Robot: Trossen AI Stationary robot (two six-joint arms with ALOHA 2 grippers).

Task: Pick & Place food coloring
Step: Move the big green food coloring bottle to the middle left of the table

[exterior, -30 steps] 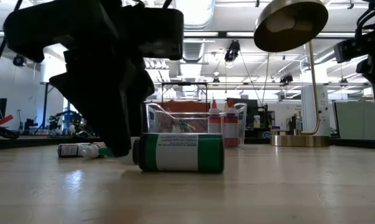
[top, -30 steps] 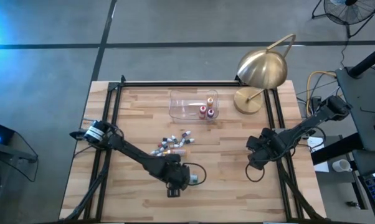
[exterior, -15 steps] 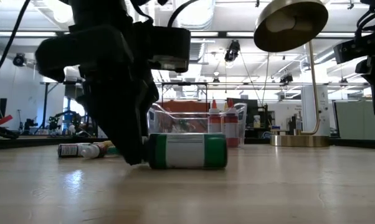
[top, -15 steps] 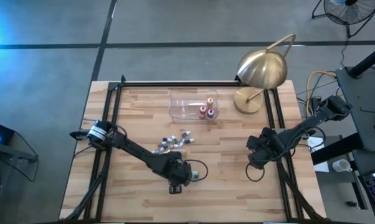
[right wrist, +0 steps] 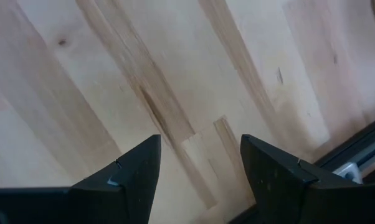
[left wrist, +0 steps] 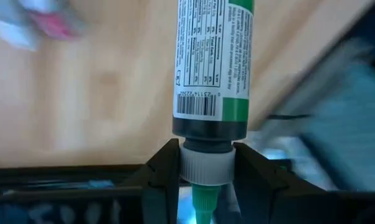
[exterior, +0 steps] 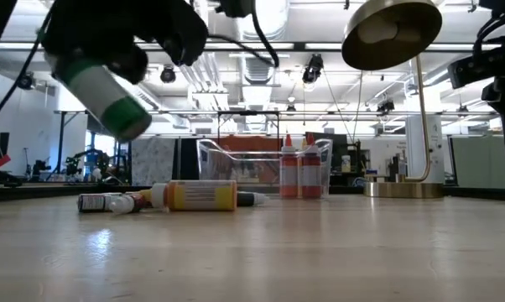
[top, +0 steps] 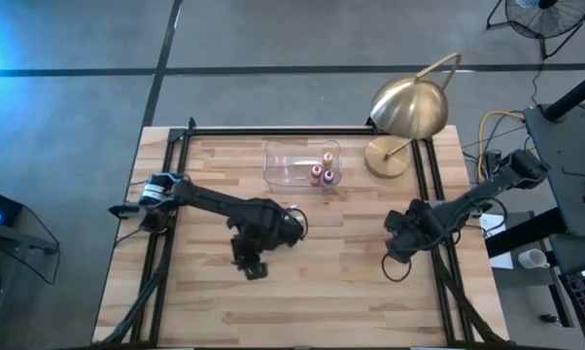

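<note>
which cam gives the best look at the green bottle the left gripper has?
Left wrist view: the green bottle fills the frame, label readable, with the left gripper shut on its white collar. The low view shows it lifted and tilted above the table. In the high view the arm hides it; the right wrist view misses it.

Front half of table (top: 351,301) bare wood, open passage. Loose bottles (exterior: 194,196) lie mid-table just beyond left hand (top: 251,264). Clear tub (top: 302,163) stands near back edge; brass lamp (top: 407,109) blocks back right corner. Right hand (top: 397,250) low near right rail.
</note>
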